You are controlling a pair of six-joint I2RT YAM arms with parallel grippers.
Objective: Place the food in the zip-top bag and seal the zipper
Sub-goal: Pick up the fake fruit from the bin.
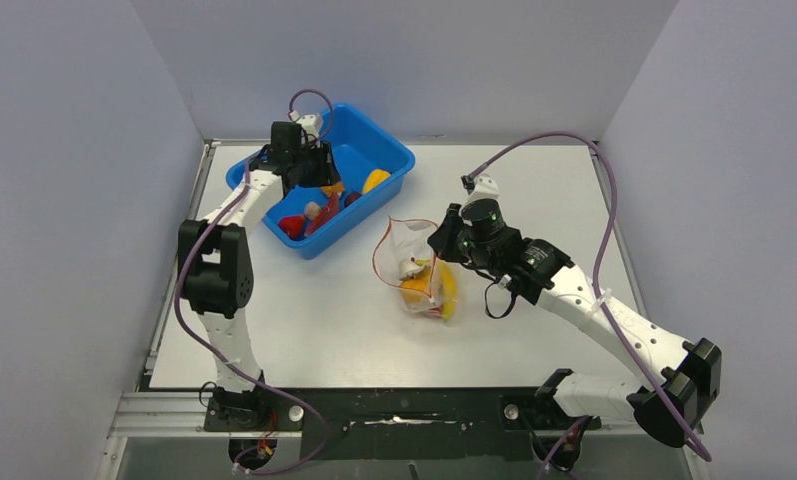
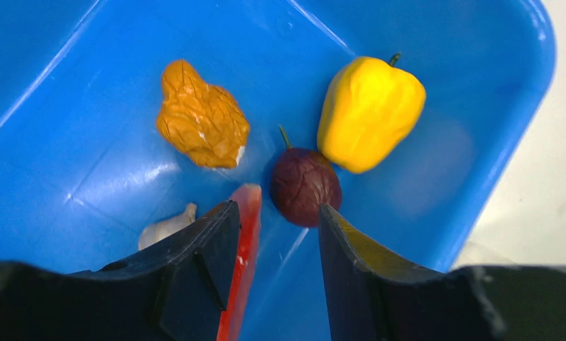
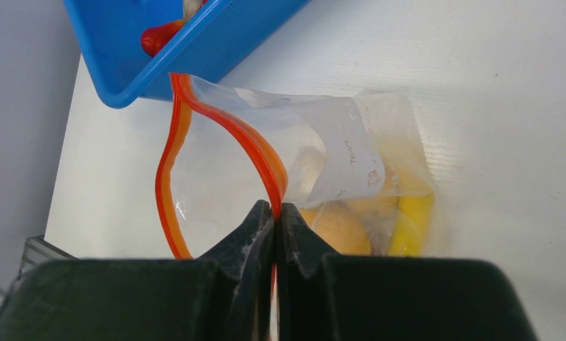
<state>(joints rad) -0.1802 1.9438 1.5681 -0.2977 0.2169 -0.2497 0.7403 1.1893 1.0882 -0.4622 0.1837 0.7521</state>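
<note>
Holding the bag mouth open for loading: right gripper (image 3: 274,207), jaws pressed tight on the thin red-orange zipper strip (image 3: 223,119) of the clear floppy plastic zip-top bag (image 3: 351,135), lifts one lip so the strip bows into a loop facing the blue rectangular plastic tub (image 3: 216,35). The bag lies on the white table (image 3: 479,85) just beside the tub's corner, w/ yellow and orange toy food pieces (image 3: 379,224) already at its bottom. Left gripper (image 2: 276,213), fingers spread and empty, hangs inside the tub w/ a dark purple round toy fruit (image 2: 305,186) just ahead of the gap, prob. the next pick. Also in the tub: yellow toy pepper (image 2: 368,110), wrinkled orange lump (image 2: 202,117), red slice (image 2: 244,249), white garlic (image 2: 165,227). Zipper not yet sealed.
</note>
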